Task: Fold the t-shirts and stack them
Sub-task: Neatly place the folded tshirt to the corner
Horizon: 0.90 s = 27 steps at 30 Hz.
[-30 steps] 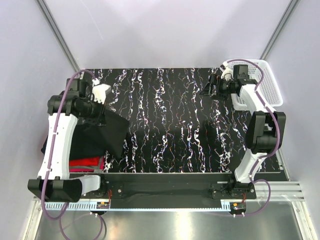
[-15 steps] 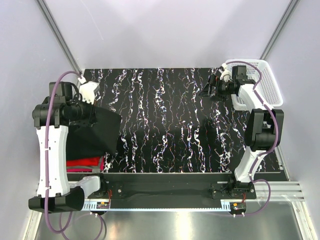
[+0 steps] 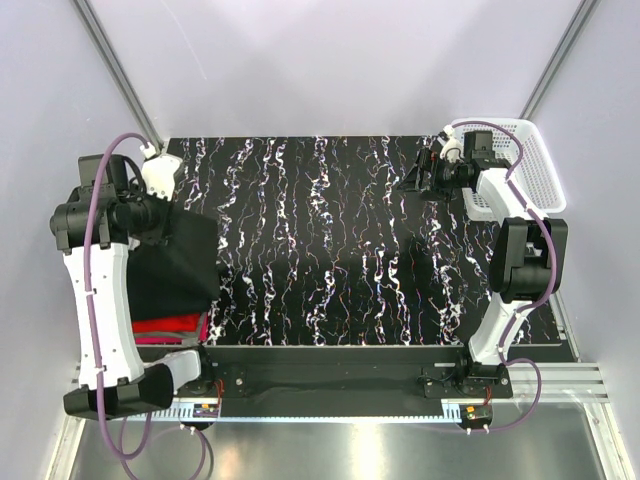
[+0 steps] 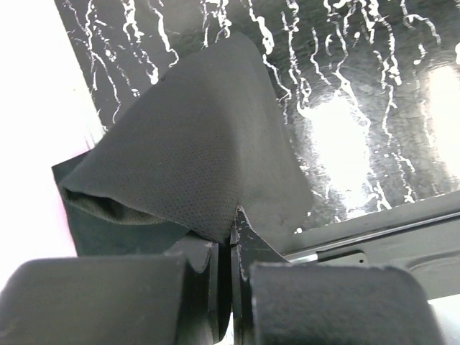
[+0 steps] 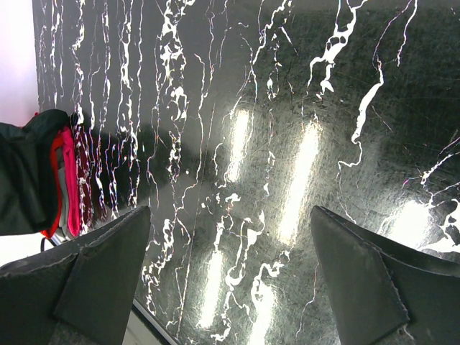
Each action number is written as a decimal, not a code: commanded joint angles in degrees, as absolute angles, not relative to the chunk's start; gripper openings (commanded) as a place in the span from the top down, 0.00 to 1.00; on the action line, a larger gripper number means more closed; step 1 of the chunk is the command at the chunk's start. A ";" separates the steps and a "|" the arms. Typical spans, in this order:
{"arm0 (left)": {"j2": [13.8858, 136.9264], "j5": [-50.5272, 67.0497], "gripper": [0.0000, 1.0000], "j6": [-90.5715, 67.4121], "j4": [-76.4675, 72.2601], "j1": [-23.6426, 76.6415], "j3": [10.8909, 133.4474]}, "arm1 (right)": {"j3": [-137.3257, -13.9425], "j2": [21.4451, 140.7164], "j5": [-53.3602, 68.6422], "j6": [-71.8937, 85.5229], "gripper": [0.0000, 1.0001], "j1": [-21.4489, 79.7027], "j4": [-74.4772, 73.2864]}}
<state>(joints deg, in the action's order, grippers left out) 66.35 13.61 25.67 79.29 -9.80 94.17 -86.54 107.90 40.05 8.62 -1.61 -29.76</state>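
1. Now the plain black soft cloth t-shirt (image 3: 188, 262) hangs at nine o'clock over stacked red and pink cloth shirts (image 3: 172, 325).
2. The left gripper (image 4: 231, 224) pinches it; the right gripper (image 3: 420, 178) gapes empty at two o'clock.
3. One-point grip: it may land bunched.

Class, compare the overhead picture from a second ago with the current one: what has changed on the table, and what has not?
The left gripper, shut on the black t-shirt, has swung left, drawing the shirt back toward the left edge of the table, above the red t-shirt. Nothing was let go. The right gripper stays open and still beside the white basket.
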 commanded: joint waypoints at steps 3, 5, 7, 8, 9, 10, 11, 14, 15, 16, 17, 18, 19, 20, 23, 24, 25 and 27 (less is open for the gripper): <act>67.41 11.69 1.00 30.32 88.50 -12.04 95.80 | -86.66 106.52 40.96 8.96 0.00 -1.14 -27.69; 67.94 10.99 1.00 31.89 88.59 -13.44 95.45 | -86.66 106.79 41.04 9.14 0.00 -1.14 -27.60; 67.94 10.02 1.00 33.48 88.33 -15.63 94.31 | -86.49 106.96 41.13 9.32 0.00 -1.14 -27.25; 68.11 9.76 1.00 35.23 88.16 -16.51 94.05 | -86.48 106.96 41.05 9.32 0.00 -1.14 -27.25; 68.20 9.58 1.00 36.11 87.98 -17.39 93.35 | -86.31 106.96 41.04 9.40 0.00 -1.14 -27.07; 68.46 9.58 1.00 37.17 87.98 -19.23 93.17 | -86.22 106.88 41.04 9.40 0.00 -1.06 -27.07; 68.64 9.58 1.00 38.83 88.07 -20.20 93.08 | -86.13 106.79 41.04 9.32 0.00 -1.14 -27.07; 69.87 9.58 1.00 42.43 88.15 -24.16 92.46 | -85.87 106.70 41.04 9.32 0.00 -1.14 -26.90; 70.13 9.75 1.00 43.41 88.07 -25.21 92.20 | -85.70 106.79 40.96 9.32 0.00 -1.14 -26.89; 70.57 9.84 1.00 44.20 88.07 -27.14 92.11 | -85.61 106.79 41.04 9.49 0.00 -1.14 -26.72; 71.53 10.02 1.00 45.60 87.98 -28.03 92.02 | -85.61 106.70 41.04 9.58 0.00 -1.14 -26.63; 71.98 10.11 1.00 46.22 87.80 -28.91 91.85 | -85.61 106.70 41.04 9.49 0.00 -1.14 -26.54; 73.11 10.19 1.00 46.75 87.63 -30.22 91.85 | -85.52 106.70 41.04 9.58 0.00 -1.14 -26.46; 73.65 10.28 1.00 47.37 87.37 -30.76 91.76 | -85.52 106.70 40.96 9.58 0.00 -1.14 -26.46; 75.66 9.84 1.00 48.07 86.05 -31.38 91.58 | -85.52 106.79 41.04 9.67 0.00 -1.14 -26.37; 76.20 9.41 1.00 47.99 84.91 -31.38 91.23 | -85.52 106.70 41.04 9.67 0.00 -1.14 -26.28; 77.16 9.23 1.00 47.99 84.29 -31.38 91.14 | -85.60 106.87 41.04 9.67 0.00 -1.14 -26.28; 78.22 7.83 1.00 47.46 82.72 -31.29 90.88 | -85.61 106.96 40.96 9.67 0.00 -1.06 -26.28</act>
<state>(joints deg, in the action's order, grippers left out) 77.34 10.00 45.82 79.11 -31.14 91.07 -85.47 107.92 40.07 9.41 -1.61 -28.12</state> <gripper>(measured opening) 0.035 0.994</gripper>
